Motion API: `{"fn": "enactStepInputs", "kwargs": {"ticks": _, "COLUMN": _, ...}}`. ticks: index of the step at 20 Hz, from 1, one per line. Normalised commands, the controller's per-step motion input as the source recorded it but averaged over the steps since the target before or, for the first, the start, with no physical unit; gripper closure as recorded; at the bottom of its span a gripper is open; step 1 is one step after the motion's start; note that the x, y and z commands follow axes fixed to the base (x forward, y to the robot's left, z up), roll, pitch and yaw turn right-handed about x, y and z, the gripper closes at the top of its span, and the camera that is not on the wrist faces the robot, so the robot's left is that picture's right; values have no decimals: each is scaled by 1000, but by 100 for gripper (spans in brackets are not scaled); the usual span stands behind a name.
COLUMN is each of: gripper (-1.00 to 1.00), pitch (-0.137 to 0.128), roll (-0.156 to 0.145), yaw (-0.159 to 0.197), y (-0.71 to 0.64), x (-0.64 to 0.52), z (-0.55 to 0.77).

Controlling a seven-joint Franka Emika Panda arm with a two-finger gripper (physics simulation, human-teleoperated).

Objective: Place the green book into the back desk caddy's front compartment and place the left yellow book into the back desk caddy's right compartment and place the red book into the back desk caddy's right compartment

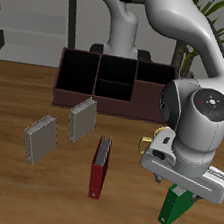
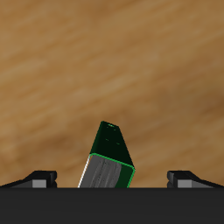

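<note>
Taking the exterior view from its nine o'clock side across to three o'clock, two grey-tan books (image 1: 40,137) (image 1: 82,120) are seen first, both resting on the wooden table (image 1: 3,185) toward nine o'clock, well apart from any compartment; which of them counts as the left yellow book cannot be settled from this view alone, and neither has been stored. Above them, toward eleven and twelve o'clock, the back desk caddy (image 1: 98,80) is set against the far side of the table, its dark sections showing no book inside, so the front compartment (image 1: 115,84) is judged unfilled; the right compartment is only slightly hidden behind the arm, and no book is seen in it. Near six o'clock, the red book (image 1: 99,166) is found standing on the table, untouched. Toward four o'clock the gripper (image 1: 186,191) is seen hanging below the large white wrist, and the green book (image 1: 175,205) is beneath it, tilted, standing on the table. In the wrist view the green book (image 2: 108,160) is shown untouched between the two dark fingertips, its white page edges turned to the camera; the jaws are open wider than the book's thickness. The task is therefore judged to be at its first stage: the green book is not yet grasped or carried to the caddy, and all three placements are left to do.
</note>
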Motion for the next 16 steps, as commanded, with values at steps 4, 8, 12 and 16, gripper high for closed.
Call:
{"fn": "enactStepInputs", "kwargs": {"ticks": 4, "gripper": -100, "pitch": 45, "roll": 41, "yaw": -12, "y": 81, "x": -45, "z": -258}}
{"fn": "enactStepInputs", "kwargs": {"ticks": 8, "gripper": 100, "pitch": 67, "roll": 36, "yaw": -35, "y": 106, "x": -125, "z": -196}}
{"fn": "enactStepInputs", "kwargs": {"ticks": 12, "gripper": 100, "pitch": 13, "roll": 51, "yaw": -42, "y": 165, "x": -114, "z": 149}}
{"fn": "enactStepInputs", "kwargs": {"ticks": 16, "gripper": 100, "pitch": -32, "roll": 32, "yaw": -11, "y": 86, "x": -162, "z": 448}}
